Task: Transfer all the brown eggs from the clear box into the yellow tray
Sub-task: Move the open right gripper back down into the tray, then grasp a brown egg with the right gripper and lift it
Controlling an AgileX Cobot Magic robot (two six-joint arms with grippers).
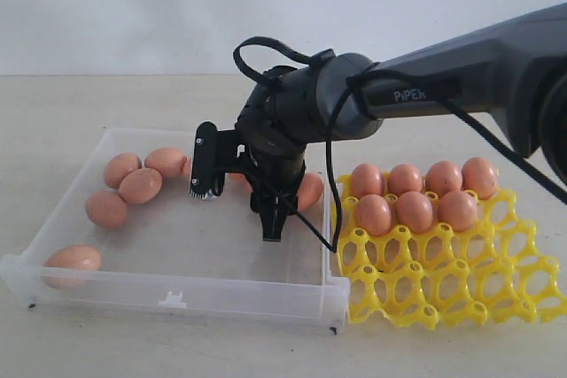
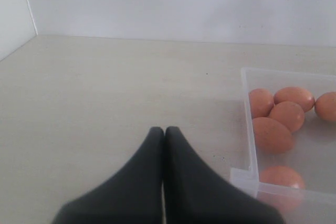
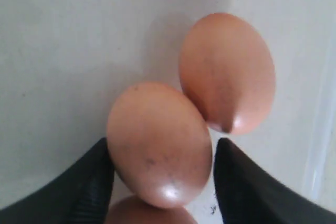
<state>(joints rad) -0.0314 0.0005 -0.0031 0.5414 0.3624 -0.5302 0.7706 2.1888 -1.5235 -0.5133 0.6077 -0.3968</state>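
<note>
We see a pale beige desk (image 1: 71,104) with a faint, streaky grain, running back to a plain white wall (image 1: 133,6). In the left wrist view a second white wall (image 2: 10,9) meets the back one along a thin corner line and bounds the desk there too. The light is soft and even, and shadows on the desk are faint and blurred.

I record the eggs (image 1: 141,185) as uniform orange-brown, faintly dark-speckled at close range. Box (image 1: 177,294): clear, colourless. Tray (image 1: 400,238): bright yellow lattice. Arm (image 1: 478,68): dark grey, I note white lettering. Table (image 1: 89,104): pale beige, fine streaking. Wall (image 1: 133,6): plain off-white.
</note>
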